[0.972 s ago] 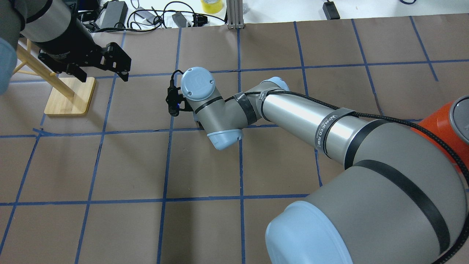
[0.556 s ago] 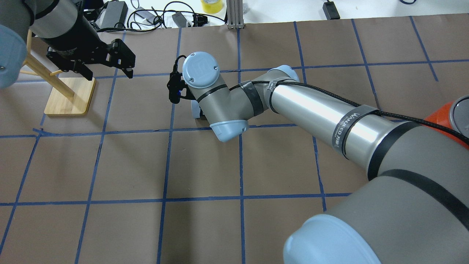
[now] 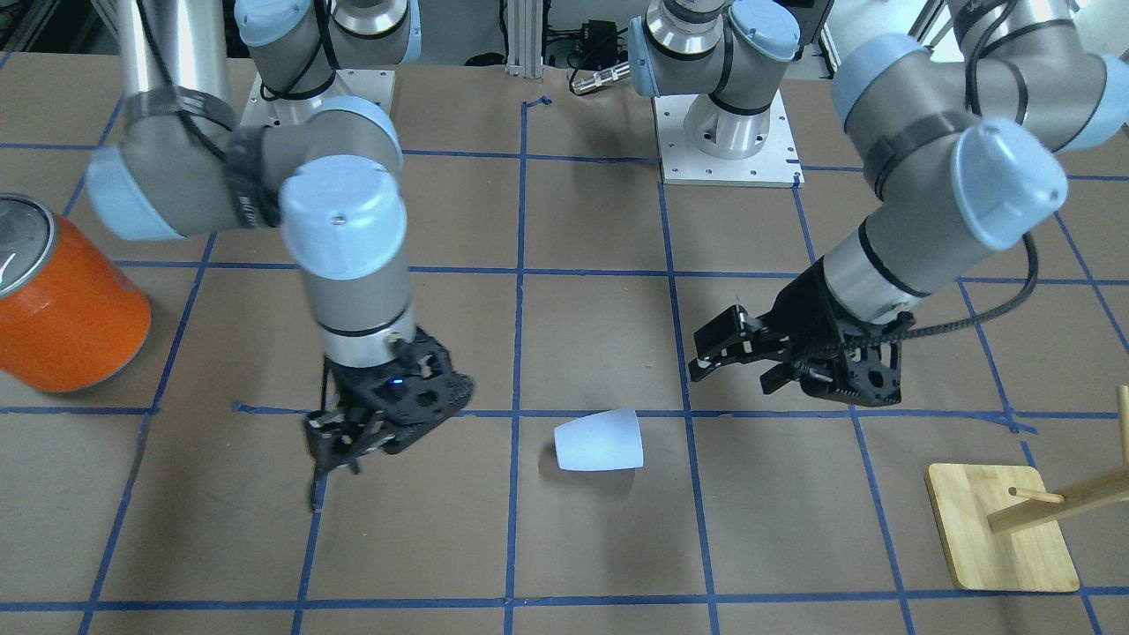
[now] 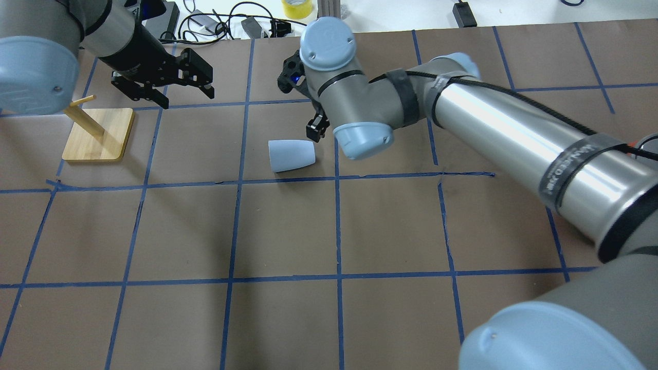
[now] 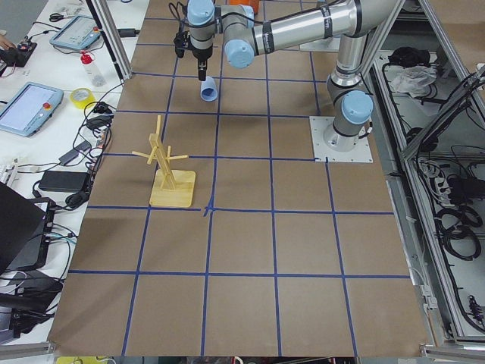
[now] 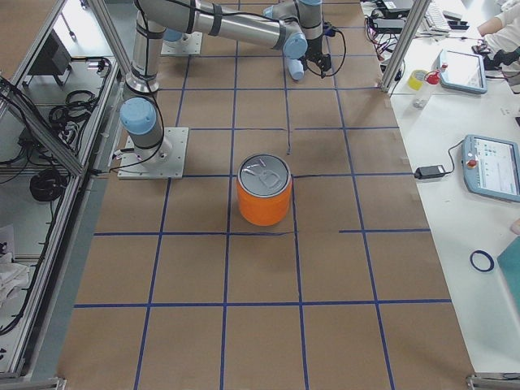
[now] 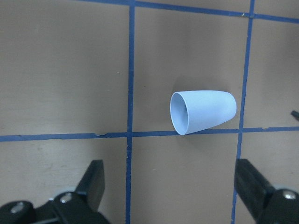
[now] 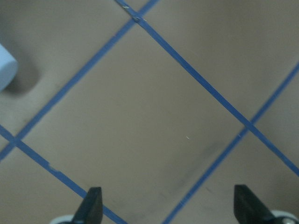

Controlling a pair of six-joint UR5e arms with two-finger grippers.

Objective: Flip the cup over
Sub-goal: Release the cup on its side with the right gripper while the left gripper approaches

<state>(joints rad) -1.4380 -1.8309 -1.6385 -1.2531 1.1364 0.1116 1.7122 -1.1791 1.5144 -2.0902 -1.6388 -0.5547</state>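
The table (image 4: 288,231) is covered in brown paper, matt and flat, with strips of blue tape (image 4: 231,281) stuck across it in a grid. The cup (image 7: 203,112) looks like smooth plastic, pale, with only a soft, dull sheen. The can (image 6: 264,207) has a glossy orange wall and a silvery metal top that catches the light. The stand (image 4: 97,134) is pale bare wood, smooth on its base. The right arm (image 4: 504,128) has a shiny brushed-metal tube, matt grey joints and pale blue plastic-looking caps. The left gripper (image 7: 169,177) and the right gripper (image 8: 167,196) are matt black; plastic or metal, I cannot tell.
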